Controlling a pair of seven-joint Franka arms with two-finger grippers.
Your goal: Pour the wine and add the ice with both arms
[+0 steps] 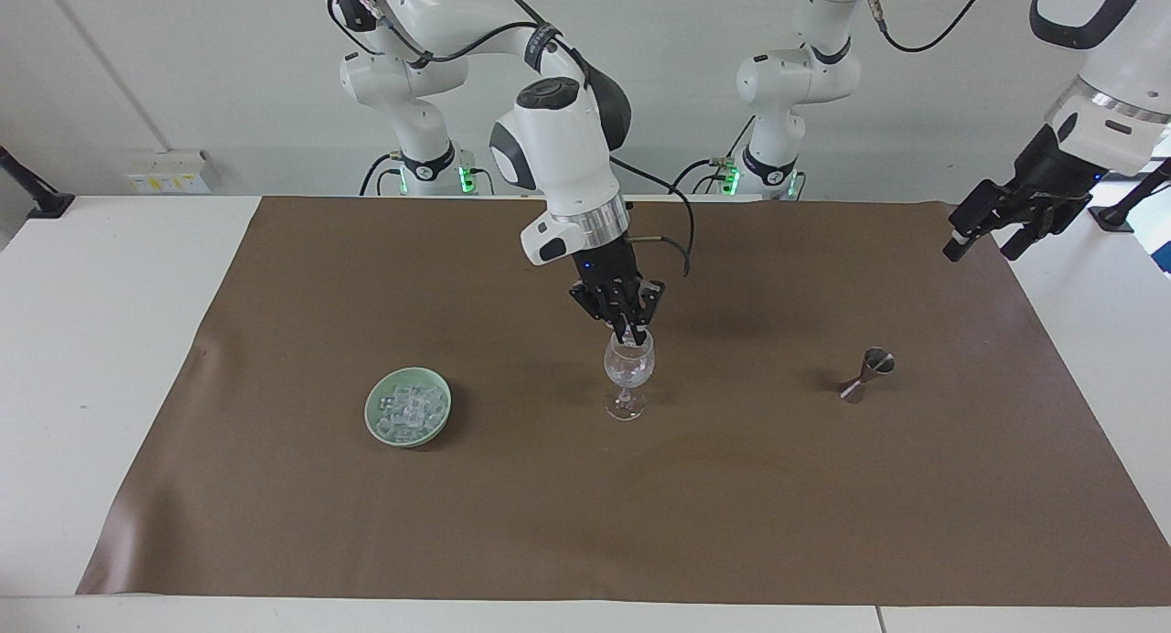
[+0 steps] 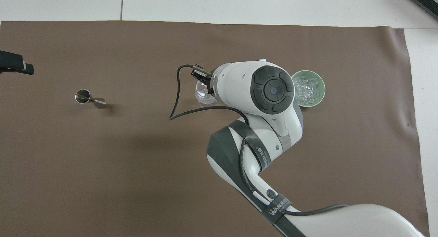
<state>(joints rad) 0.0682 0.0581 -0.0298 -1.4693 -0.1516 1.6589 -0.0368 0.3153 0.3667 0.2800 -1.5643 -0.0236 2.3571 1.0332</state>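
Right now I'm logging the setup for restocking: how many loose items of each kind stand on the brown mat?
Clear stemmed wine glass: 1
Pale green round dish holding a heap of clear ice cubes: 1
Small steel double-cone jigger: 1
Total: 3
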